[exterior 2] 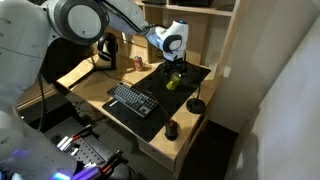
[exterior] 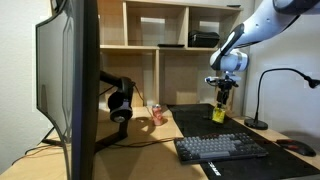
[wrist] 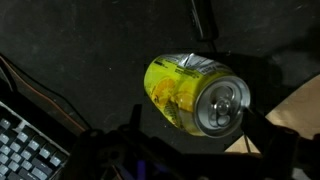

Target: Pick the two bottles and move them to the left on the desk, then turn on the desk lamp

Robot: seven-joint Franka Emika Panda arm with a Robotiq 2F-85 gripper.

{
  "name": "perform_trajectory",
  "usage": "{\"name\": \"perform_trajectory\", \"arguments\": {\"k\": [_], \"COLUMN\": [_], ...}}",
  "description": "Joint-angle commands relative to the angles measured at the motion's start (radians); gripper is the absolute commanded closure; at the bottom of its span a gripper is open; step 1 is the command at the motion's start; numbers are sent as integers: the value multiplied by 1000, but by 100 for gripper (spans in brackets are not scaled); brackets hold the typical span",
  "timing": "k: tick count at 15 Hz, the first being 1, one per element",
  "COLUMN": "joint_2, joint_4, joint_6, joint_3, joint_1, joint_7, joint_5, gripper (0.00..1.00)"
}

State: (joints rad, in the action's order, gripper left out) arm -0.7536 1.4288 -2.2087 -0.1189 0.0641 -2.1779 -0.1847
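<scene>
The yellow-green can [exterior: 218, 113] stands on the black mat [exterior: 195, 128] of the desk [exterior: 145, 152]. It also shows in an exterior view [exterior 2: 172, 82] and fills the wrist view [wrist: 185, 90], silver top towards me. My gripper [exterior: 222, 96] [exterior 2: 175, 70] [wrist: 193, 116] is right above it, open, with a finger on each side of its top. The pinkish-red can [exterior: 157, 113] [exterior 2: 138, 63] stands apart near the headphones. The desk lamp [exterior: 258, 105] has its round base [exterior 2: 196, 105] just off the mat, beside the yellow-green can.
A keyboard [exterior: 220, 148] [exterior 2: 132, 100] lies on the mat and a mouse [exterior: 298, 148] [exterior 2: 171, 130] on the wood beside it. Black headphones [exterior: 120, 100] hang by a monitor [exterior: 70, 80]. A wooden shelf unit [exterior: 170, 40] stands behind the desk.
</scene>
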Motion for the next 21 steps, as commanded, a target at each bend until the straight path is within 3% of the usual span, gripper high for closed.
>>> {"name": "perform_trajectory", "arguments": {"k": [1, 5, 10, 16, 17, 21], "joint_2": [21, 25, 27, 17, 156, 265], "joint_4": [19, 11, -18, -38, 50, 69], "joint_6": [29, 107, 294, 335, 369, 441], "joint_3": [25, 33, 71, 74, 58, 84], "joint_1": [20, 27, 65, 78, 46, 21], "joint_7": [63, 115, 252, 352, 318, 342], "joint_5": [-32, -37, -125, -207, -190, -210], "gripper": [0, 0, 0, 0, 0, 0]}}
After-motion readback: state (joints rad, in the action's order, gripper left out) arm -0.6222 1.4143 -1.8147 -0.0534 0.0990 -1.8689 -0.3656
